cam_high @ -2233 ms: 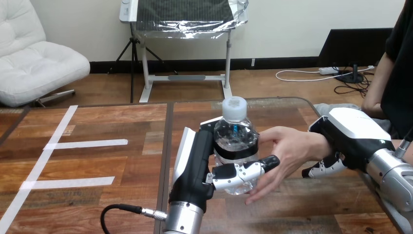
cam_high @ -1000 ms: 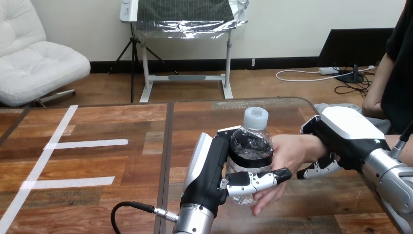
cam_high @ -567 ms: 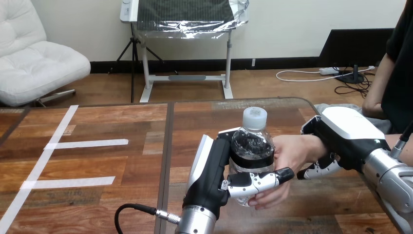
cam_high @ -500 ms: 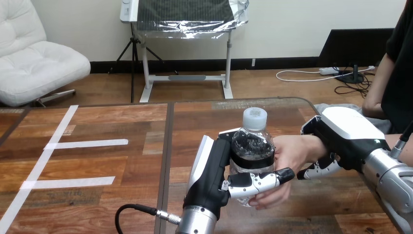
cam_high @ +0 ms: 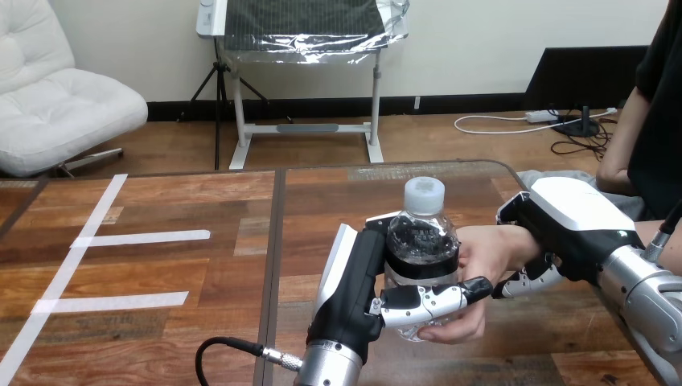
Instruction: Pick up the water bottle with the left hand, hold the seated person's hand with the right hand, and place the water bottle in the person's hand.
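Lower centre of the frame: the water bottle (cam_high: pixel 421 241) stands upright above the table (cam_high: pixel 161 273), gripped from both sides.
The robot's left hand (cam_high: pixel 358 281) wraps it from the left, fingers curled across its front; the person's hand (cam_high: pixel 482 257) cups its lower body from the right. At right, the right hand (cam_high: pixel 563 217) curls round the person's wrist (cam_high: pixel 517 241).

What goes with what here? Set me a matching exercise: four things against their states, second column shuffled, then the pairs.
1. water bottle
2. left hand
3. right hand
4. person's hand

A. clasps the person's wrist
B. upright, white cap on
C. palm against the bottle's side
D. fingers wrapped round the bottle

Pairs: 1-B, 2-D, 3-A, 4-C
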Robot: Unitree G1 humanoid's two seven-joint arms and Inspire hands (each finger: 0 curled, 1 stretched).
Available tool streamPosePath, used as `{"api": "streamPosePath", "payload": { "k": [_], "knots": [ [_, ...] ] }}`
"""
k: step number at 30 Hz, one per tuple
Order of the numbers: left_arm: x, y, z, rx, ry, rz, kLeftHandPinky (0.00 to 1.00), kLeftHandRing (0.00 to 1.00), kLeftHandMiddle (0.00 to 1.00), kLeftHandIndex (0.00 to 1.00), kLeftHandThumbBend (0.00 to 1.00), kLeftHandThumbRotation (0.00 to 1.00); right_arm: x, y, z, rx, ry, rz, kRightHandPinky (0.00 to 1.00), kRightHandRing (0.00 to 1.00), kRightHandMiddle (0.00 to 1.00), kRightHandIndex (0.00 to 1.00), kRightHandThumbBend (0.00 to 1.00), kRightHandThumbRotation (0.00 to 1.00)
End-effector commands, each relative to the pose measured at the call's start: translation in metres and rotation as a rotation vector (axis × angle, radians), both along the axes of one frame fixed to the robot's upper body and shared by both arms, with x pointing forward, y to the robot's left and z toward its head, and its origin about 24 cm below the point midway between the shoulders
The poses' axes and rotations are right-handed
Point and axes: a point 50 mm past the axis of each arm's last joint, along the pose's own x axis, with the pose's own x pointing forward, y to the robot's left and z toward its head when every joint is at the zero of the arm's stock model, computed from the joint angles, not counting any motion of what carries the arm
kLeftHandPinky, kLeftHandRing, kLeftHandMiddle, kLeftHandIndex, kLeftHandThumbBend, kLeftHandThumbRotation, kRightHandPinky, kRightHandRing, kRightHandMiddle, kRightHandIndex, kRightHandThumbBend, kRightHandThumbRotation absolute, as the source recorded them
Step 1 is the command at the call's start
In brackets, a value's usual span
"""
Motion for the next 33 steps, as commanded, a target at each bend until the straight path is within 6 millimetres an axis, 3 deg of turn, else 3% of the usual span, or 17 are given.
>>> {"api": "streamPosePath", "payload": {
  "k": [1, 33],
  "knots": [
    [0.0038, -0.0397, 0.0453, -0.213, -0.126, -0.060, 0.32, 0.37, 0.42, 0.44, 0.66, 0.00, 0.0074, -0.0198, 0.0180, -0.016, -0.053, -0.086, 0.18, 0.24, 0.32, 0.37, 0.76, 0.00],
    [0.0060, -0.0357, 0.0422, -0.193, -0.119, -0.044, 0.33, 0.38, 0.42, 0.43, 0.65, 0.00, 0.0078, -0.0210, 0.0173, -0.025, -0.056, -0.090, 0.20, 0.25, 0.32, 0.36, 0.76, 0.00]
  ]
}}
